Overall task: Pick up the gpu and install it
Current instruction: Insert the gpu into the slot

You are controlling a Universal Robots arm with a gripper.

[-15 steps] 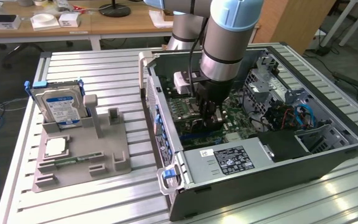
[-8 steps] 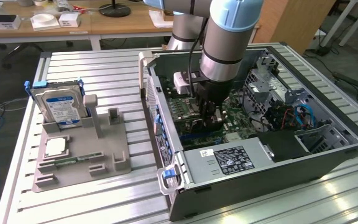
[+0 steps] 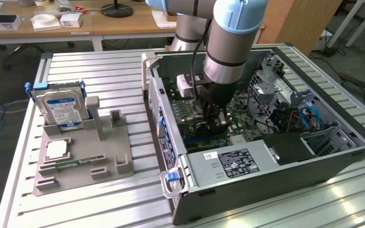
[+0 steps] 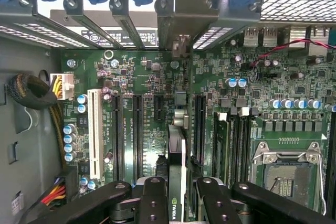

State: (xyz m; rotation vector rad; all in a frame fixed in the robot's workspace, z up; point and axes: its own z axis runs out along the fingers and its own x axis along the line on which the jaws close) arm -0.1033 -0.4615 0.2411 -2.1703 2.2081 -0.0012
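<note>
While the card hangs edge-on over the board, the scene reads as follows.

Claw: the claw [image 4: 176,203] is closed narrow on the gpu [image 4: 177,156], one black finger [image 4: 153,198] on each flat face, the jaws clamping its upper edge.

Gpu: held upright inside the open computer case [image 3: 334,156], its lower edge just above or touching a long black expansion slot [image 4: 198,124] on the motherboard [image 4: 147,77]; whether it has seated I cannot tell. Its metal bracket [image 4: 181,19] lines up with the rear slot opening.

Handling: likely light and stiff, but thin and fragile; the flat faces near the top edge look like the safe hold, keeping clear of the contact edge.

Arm: the arm [image 3: 230,42] reaches straight down into the case, wrist vertical.

Beyond, on the counter [image 3: 106,71]: a grey parts holder [image 3: 100,156] carrying a hard drive [image 3: 62,109] stands well apart from the case, on the exterior view's left.
</note>
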